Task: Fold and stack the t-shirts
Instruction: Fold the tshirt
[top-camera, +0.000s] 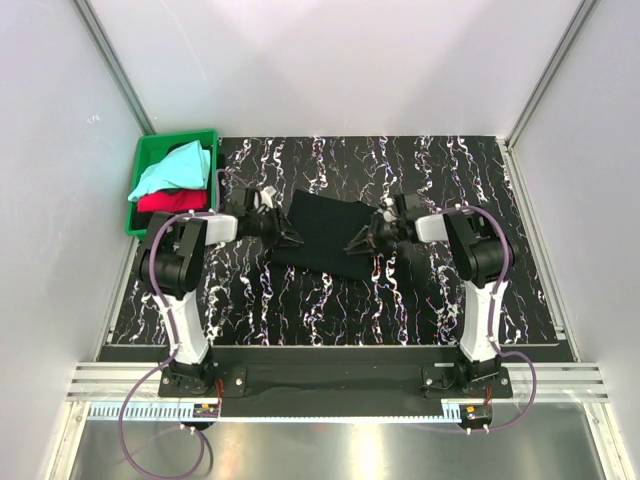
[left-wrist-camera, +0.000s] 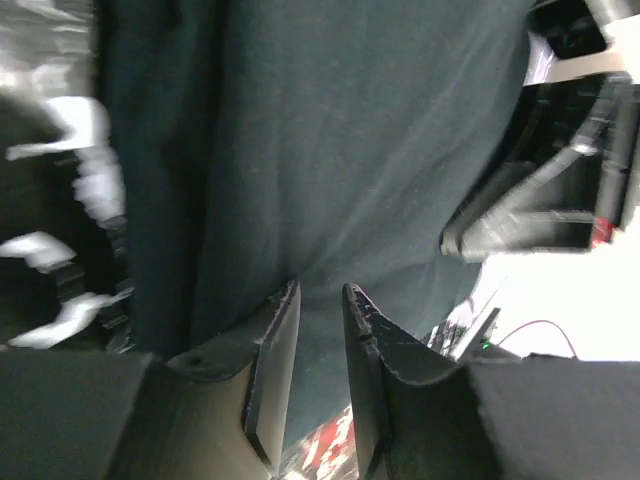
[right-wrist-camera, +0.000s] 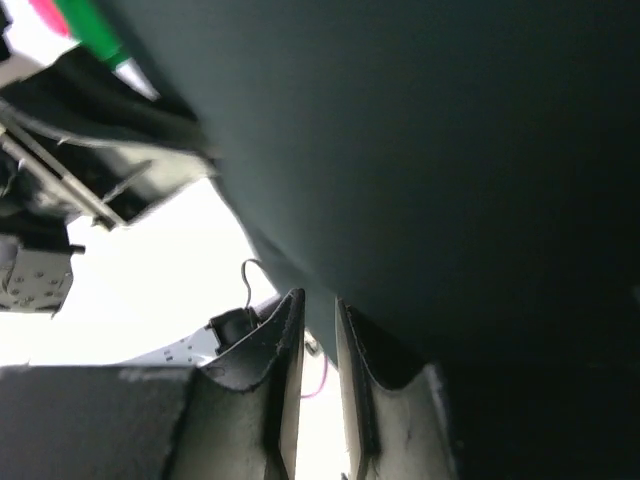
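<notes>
A black t-shirt (top-camera: 328, 232) lies folded into a rough rectangle in the middle of the tabletop. My left gripper (top-camera: 292, 240) is at its left edge and my right gripper (top-camera: 356, 245) at its right edge, both pointing inward at the cloth. In the left wrist view the dark cloth (left-wrist-camera: 330, 150) fills the frame beyond my left gripper (left-wrist-camera: 321, 290), whose jaws stand a narrow gap apart with nothing pinched. In the right wrist view the cloth (right-wrist-camera: 450, 150) lies beneath and beyond my right gripper (right-wrist-camera: 318, 298), also slightly open. A pale aqua t-shirt (top-camera: 172, 168) and a red t-shirt (top-camera: 172, 201) lie in the crate.
A green plastic crate (top-camera: 147, 152) stands at the back left corner of the black white-streaked tabletop (top-camera: 420, 300). White walls with metal posts close in the back and both sides. A metal rail runs along the near edge by the arm bases.
</notes>
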